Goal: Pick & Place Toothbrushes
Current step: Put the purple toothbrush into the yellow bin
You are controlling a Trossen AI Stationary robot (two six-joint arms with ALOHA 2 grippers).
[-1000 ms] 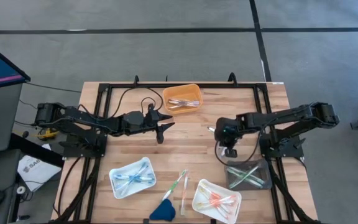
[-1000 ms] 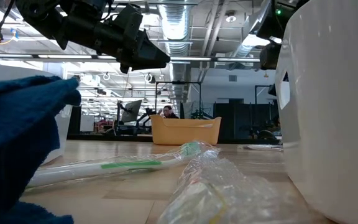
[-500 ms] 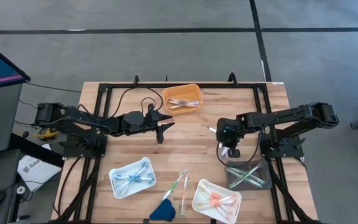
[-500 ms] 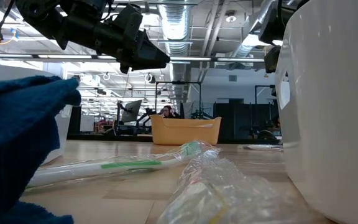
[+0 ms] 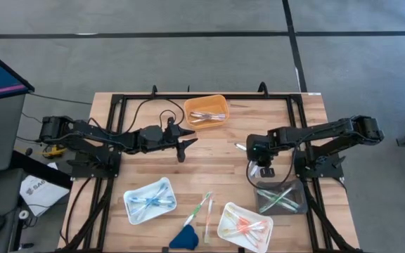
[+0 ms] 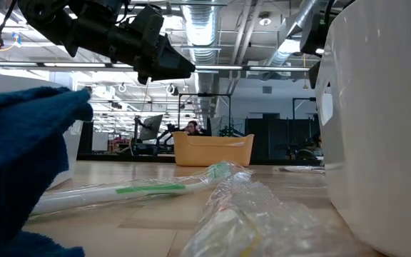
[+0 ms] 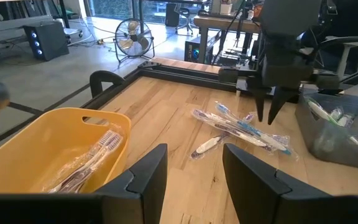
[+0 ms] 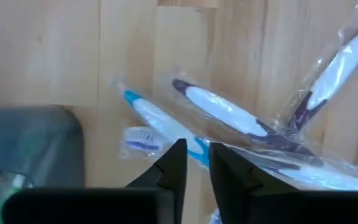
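Several wrapped toothbrushes (image 7: 241,127) with white and blue handles lie loose on the wood, also seen in the right wrist view as wrapped toothbrushes (image 8: 225,115). My right gripper (image 7: 267,117) points down over them, its fingers a small gap apart, above the blue-handled toothbrush (image 8: 148,115). It stands right of the table's middle (image 5: 262,171). My left gripper (image 5: 186,145) hovers open and level left of the middle, nothing between its fingers (image 7: 194,154). More toothbrushes lie in the trays. My right gripper's fingertips (image 8: 178,158) stand right over the wrapped blue-handled toothbrush (image 8: 194,146), pointing down from above. Whether they touch it I cannot tell. The toothbrush lies flat on the table.
An orange basket (image 5: 206,110) stands at the far middle. A light blue tray (image 5: 148,200), a white tray (image 5: 245,226) and a grey bin (image 5: 281,198) stand near the front. Two loose toothbrushes (image 5: 204,207) and a dark-blue cloth (image 5: 183,237) lie between the trays.
My right gripper has tipped a little at the wrist while staying over the loose toothbrushes. In the low view its dark body has shifted down a bit.
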